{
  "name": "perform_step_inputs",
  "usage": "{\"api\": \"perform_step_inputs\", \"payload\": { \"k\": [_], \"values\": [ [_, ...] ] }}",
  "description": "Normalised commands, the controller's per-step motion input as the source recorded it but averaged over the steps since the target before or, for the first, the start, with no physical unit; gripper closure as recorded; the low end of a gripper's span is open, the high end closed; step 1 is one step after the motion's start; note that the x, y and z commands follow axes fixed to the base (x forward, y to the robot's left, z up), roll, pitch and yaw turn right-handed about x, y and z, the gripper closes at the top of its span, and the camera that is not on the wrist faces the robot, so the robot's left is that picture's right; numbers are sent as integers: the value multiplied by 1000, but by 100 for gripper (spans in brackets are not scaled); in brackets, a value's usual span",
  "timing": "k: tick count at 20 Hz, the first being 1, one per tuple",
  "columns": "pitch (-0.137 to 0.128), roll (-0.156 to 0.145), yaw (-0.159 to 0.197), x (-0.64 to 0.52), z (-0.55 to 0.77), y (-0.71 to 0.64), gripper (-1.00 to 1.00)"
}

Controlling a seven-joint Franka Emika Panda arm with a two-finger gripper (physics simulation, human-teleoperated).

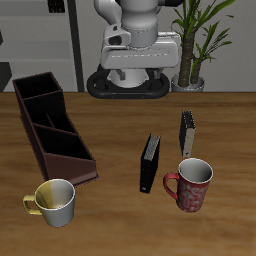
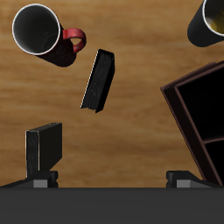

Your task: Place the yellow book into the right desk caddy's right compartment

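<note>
The yellow book (image 1: 187, 132) stands upright on the table, showing a dark edge and pale page stripes; in the wrist view the book (image 2: 44, 147) looks dark. The right desk caddy (image 1: 50, 125) is a long dark brown open box with slanted dividers, lying across the table from the book; one end of the caddy (image 2: 197, 114) shows in the wrist view. My gripper (image 1: 137, 68) hangs high above the table's back, far from both. Its fingertips (image 2: 39, 179) are wide apart: the gripper (image 2: 112, 180) is open and holds nothing.
An all-black book (image 1: 150, 163) (image 2: 98, 80) stands between the yellow book and the caddy. A red mug (image 1: 190, 185) (image 2: 39, 33) sits near the front edge by the books. A yellow mug (image 1: 53, 202) (image 2: 210, 22) stands at the caddy's front end.
</note>
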Motion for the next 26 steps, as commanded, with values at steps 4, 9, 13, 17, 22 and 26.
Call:
{"api": "perform_step_inputs", "payload": {
  "k": [4,9,13,17,22,26],
  "values": [
    [-16,-23,-61,-107,-40,416,-100],
    [-29,-9,-48,-175,-25,604,-100],
    [-46,34,33,-150,-72,665,-100],
    [-8,-2,3,-71,-166,437,-100],
    [-2,4,29,-69,-184,232,-100],
    [-11,5,54,-68,-321,97,-100]
  ]
}}
